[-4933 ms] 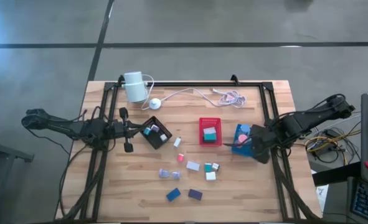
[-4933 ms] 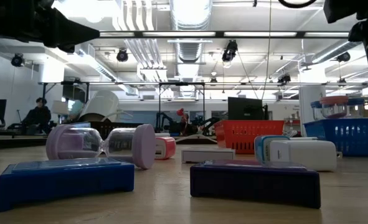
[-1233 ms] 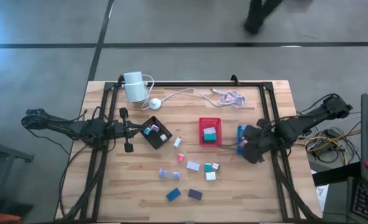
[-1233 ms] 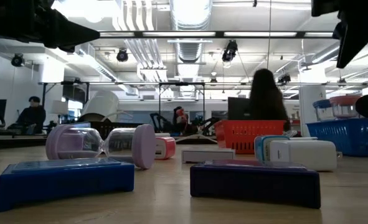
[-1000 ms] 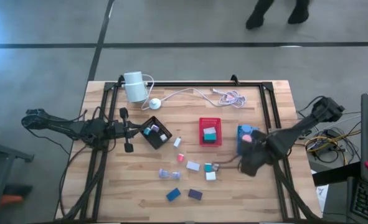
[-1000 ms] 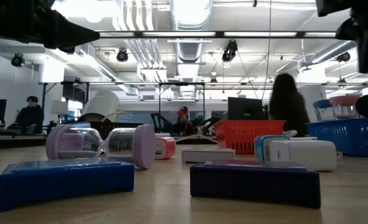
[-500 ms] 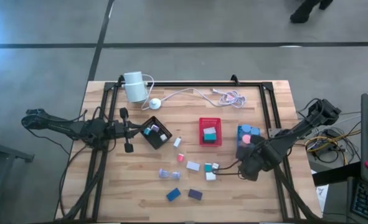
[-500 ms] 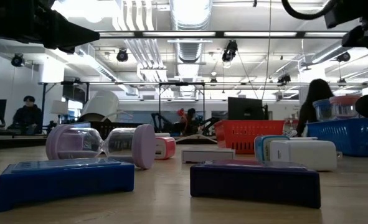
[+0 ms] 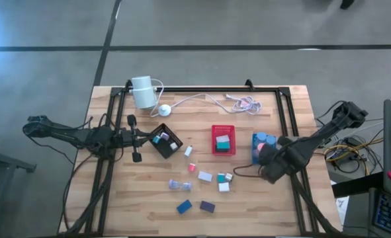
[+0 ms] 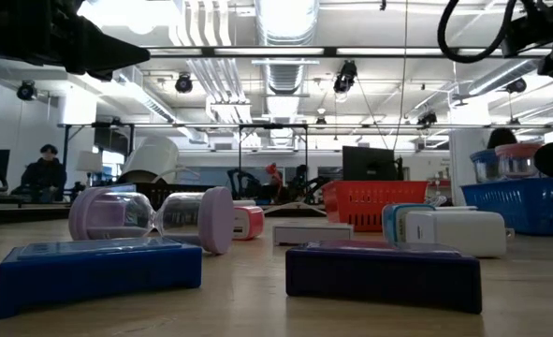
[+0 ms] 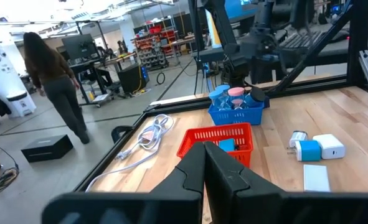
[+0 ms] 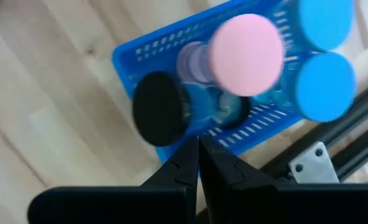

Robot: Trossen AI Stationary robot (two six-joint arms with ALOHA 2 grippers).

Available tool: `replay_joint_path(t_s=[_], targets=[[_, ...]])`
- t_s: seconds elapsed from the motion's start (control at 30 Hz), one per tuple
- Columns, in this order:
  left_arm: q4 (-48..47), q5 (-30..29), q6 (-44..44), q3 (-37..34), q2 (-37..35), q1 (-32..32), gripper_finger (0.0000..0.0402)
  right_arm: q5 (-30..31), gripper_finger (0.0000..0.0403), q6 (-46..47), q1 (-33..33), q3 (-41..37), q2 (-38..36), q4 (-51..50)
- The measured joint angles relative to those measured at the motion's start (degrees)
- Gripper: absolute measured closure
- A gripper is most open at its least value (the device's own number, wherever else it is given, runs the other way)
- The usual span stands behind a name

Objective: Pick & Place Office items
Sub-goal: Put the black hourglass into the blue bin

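Your wooden counter (image 9: 116, 211) stands on a grey concrete floor (image 9: 202, 23) crossed by dark seam lines. Looking level across the counter, you see an open workshop hall: white ducting (image 10: 285, 42) and strip lights (image 10: 257, 51) run overhead, above the counter's far edge. Beyond that edge, a seated person (image 10: 40, 173) is at a desk, and a black monitor (image 10: 370, 164) stands farther back. Beyond the counter's side, a walking person (image 11: 53, 78) passes red shelving (image 11: 155, 31).
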Motion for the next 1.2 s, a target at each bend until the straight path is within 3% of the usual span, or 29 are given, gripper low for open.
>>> replay_joint_path(t_s=[0.23, 0.33, 0.47, 0.77, 0.9, 1.2], targets=[[0.0, 0.0, 0.0, 0.0, 0.0, 0.0, 0.0392, 3.5, 0.0394, 1.9, 0.1, 1.0, -3.5, 0.4], [0.0, 0.0, 0.4, 0.0, 0.0, 0.0, 0.0392, 4.2, 0.0394, -1.3, 0.2, 2.5, -3.8, 5.8], [0.0, 0.0, 0.4, 0.0, 0.0, 0.0, 0.0392, 3.6, 0.0394, -8.1, -0.1, 2.7, -0.3, 13.9], [0.0, 0.0, 0.3, 0.0, 0.0, 0.0, 0.0392, 1.6, 0.0385, -22.8, -0.6, 7.6, 8.6, 13.3], [0.0, 0.0, 0.4, 0.0, 0.0, 0.0, 0.0392, 1.0, 0.0346, -29.7, -0.7, 11.3, 9.7, 11.8], [0.0, 0.0, 0.4, -0.1, 0.0, 0.0, 0.0392, -3.4, 0.0199, -44.5, -1.0, 16.3, 11.7, 1.3]])
